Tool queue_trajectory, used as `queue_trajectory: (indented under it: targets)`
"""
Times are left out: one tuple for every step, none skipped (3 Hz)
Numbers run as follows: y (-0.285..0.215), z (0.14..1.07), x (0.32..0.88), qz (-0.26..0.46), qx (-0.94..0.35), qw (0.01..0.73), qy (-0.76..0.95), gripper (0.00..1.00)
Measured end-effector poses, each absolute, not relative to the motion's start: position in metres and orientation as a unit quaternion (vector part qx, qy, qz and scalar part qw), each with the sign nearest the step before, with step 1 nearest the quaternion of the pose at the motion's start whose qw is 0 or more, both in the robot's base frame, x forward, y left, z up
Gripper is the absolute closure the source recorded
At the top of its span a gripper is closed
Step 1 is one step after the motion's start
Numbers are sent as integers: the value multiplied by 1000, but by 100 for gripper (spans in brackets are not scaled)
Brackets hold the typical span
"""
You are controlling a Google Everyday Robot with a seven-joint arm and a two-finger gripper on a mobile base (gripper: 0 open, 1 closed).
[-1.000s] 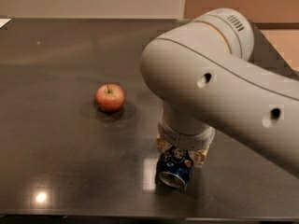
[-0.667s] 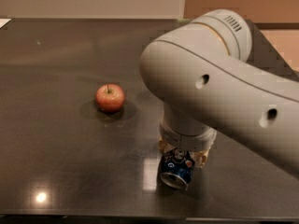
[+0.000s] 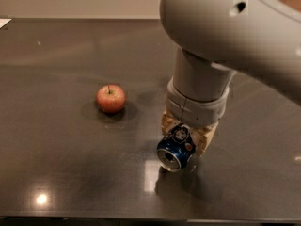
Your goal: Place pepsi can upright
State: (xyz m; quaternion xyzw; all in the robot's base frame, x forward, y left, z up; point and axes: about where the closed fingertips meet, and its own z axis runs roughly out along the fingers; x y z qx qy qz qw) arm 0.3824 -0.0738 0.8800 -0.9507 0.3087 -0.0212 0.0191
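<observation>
The pepsi can point(image 3: 175, 150) is dark blue with a silver top and a red-and-white graphic. It is tilted, its silver end pointing toward the camera and down, low over the dark table point(image 3: 61, 173) near the front edge. My gripper point(image 3: 188, 136) comes down from the big grey arm at the right and is shut on the can, its tan fingers point(image 3: 206, 136) on either side of the can's body. The far end of the can is hidden behind the gripper.
A red apple point(image 3: 111, 98) stands on the table to the left of the gripper, about a can's length away. The table's front edge runs some way below the can. A white sheet corner point(image 3: 3, 21) shows at the far left.
The gripper and can have risen slightly and the can looks more tilted. The arm now fills more of the upper right. The apple has not moved on the table.
</observation>
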Motion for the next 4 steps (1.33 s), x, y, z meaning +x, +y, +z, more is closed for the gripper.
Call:
queue_trajectory:
  targets:
    - [-72, 904, 390, 32, -914, 72, 397, 100]
    - [-73, 911, 393, 95, -870, 131, 466, 100]
    - [-71, 920, 390, 151, -830, 181, 505, 100]
    - [-76, 912, 395, 222, -779, 238, 536, 100]
